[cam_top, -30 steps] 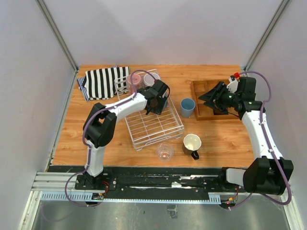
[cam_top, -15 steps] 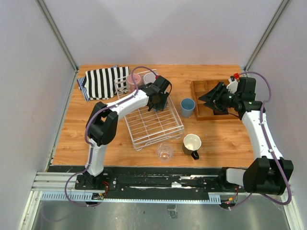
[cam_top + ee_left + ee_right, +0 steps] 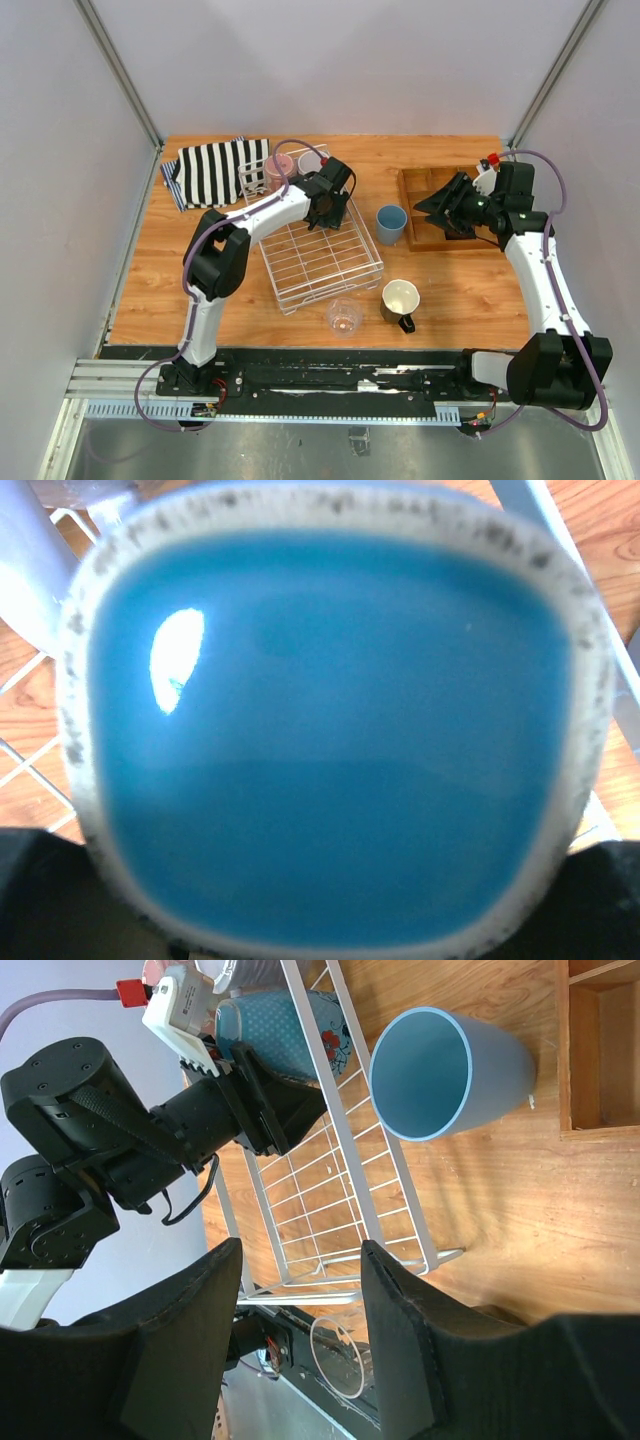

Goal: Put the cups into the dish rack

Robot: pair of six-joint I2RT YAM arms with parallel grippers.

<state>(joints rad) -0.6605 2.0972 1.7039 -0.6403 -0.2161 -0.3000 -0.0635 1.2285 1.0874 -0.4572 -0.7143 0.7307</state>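
The white wire dish rack (image 3: 322,262) lies at the table's middle. A pink translucent mug (image 3: 279,168) and a grey-lilac cup (image 3: 312,163) stand at its far end. My left gripper (image 3: 331,203) is over the rack's far right corner, part open around the blue-grey mug (image 3: 330,750), whose blue inside fills the left wrist view. That mug also shows in the right wrist view (image 3: 285,1022). The light blue tumbler (image 3: 391,223), the dark mug with cream inside (image 3: 401,301) and the clear glass (image 3: 344,317) stand on the table beside the rack. My right gripper (image 3: 432,205) is open and empty over the wooden tray.
A brown wooden compartment tray (image 3: 425,180) sits at the far right under my right gripper. A black-and-white striped cloth (image 3: 215,170) lies at the far left beside the rack. Grey walls close in the table's sides and back.
My left gripper has shifted a little toward the rack's far right corner with the mug in it. The right arm has not moved.
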